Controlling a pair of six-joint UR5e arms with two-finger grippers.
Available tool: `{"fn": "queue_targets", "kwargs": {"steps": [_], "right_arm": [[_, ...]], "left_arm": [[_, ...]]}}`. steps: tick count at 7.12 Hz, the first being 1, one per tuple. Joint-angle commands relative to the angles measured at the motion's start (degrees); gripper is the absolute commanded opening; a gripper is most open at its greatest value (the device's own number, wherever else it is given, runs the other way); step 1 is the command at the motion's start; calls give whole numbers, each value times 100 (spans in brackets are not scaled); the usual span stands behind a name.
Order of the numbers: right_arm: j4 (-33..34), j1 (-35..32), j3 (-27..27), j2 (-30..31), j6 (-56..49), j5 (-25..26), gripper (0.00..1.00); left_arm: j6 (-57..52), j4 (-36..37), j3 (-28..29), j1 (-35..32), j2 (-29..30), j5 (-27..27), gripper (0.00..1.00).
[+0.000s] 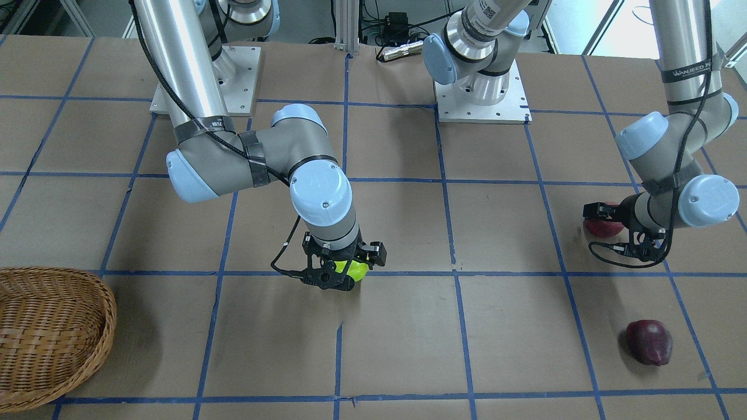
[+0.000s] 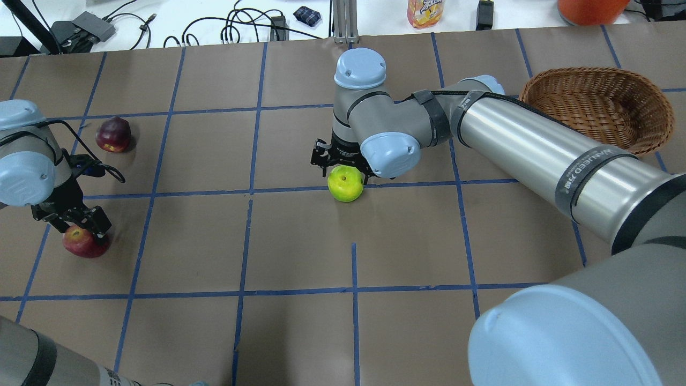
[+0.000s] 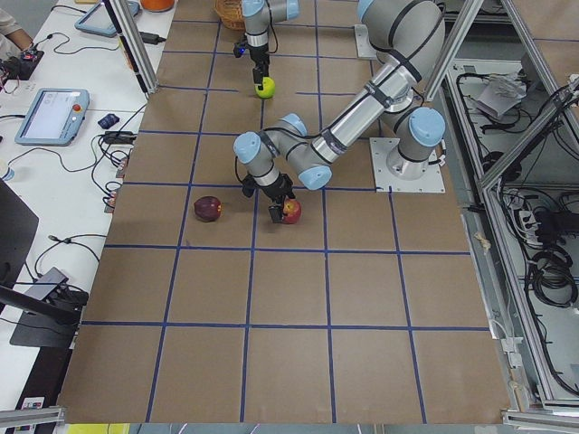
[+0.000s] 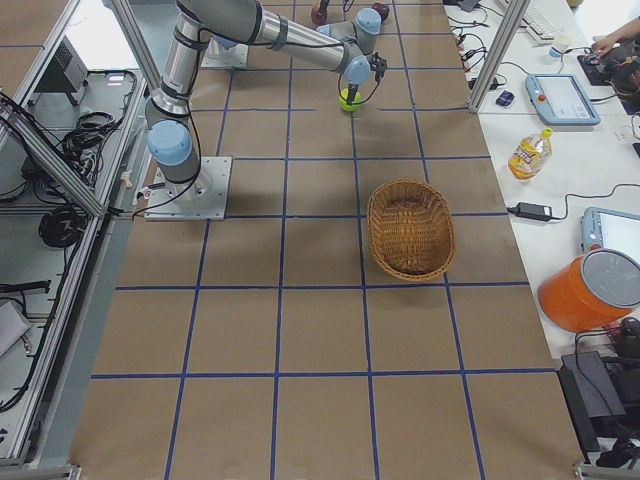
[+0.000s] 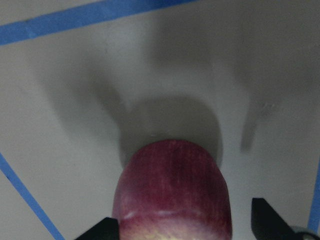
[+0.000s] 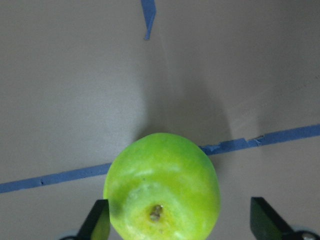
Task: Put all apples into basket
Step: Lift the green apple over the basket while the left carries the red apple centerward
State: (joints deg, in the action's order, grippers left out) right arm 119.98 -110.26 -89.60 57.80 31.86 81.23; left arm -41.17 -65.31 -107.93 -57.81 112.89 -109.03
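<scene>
- Front-facing: the right gripper [image 1: 345, 267] straddles the green apple [image 1: 357, 270], jaws released; the basket [image 1: 111, 315] lies well apart.
- Overhead: the left gripper [image 2: 80, 226], jaws released, brackets the red apple [image 2: 80, 244].
- Wrist views: each apple sits off-centre between the jaws; centre first, then squeeze gently.

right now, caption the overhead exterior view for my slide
Right gripper open around the green apple, left gripper open around the red apple; maroon apple loose, basket empty.
</scene>
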Motion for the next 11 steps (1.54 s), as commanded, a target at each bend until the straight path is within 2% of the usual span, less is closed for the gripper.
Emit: {"fn": "queue_targets", "kwargs": {"steps": [1,2,3,4,5,7,8,9,10,11], "right_arm": [[17,-13,-13,-154,-66,-19,100],[17,-13,-22,-207,-101,-10,100],[34,-13,-14,-208,-75,33,97],[26,-4,47,-182,-101,68,24],[17,5,57,-129,-66,86,0],[-349,241,83,421,-110,121,0],[-735,747,214,590,-171,330,0],[-1400,1265,589,792,-494,341,0],[-2042,1801,1071,890,-1193,393,0],[-2614,2450,1485,873,-1705,655,0]], "left_arm": [[-40,27,53,41,14,-40,100],[-23,36,-8,42,14,-22,100],[-49,106,-26,33,23,21,83],[-49,115,-18,33,23,48,29],[-49,107,-9,-19,-47,109,9],[405,-303,183,-430,-336,1054,7],[1313,-803,463,-999,-494,1085,7],[2323,-1277,727,-1622,-600,1155,7],[3507,-1439,938,-2246,-618,1530,6],[4616,-1440,1236,-2914,-445,1612,6]]}}
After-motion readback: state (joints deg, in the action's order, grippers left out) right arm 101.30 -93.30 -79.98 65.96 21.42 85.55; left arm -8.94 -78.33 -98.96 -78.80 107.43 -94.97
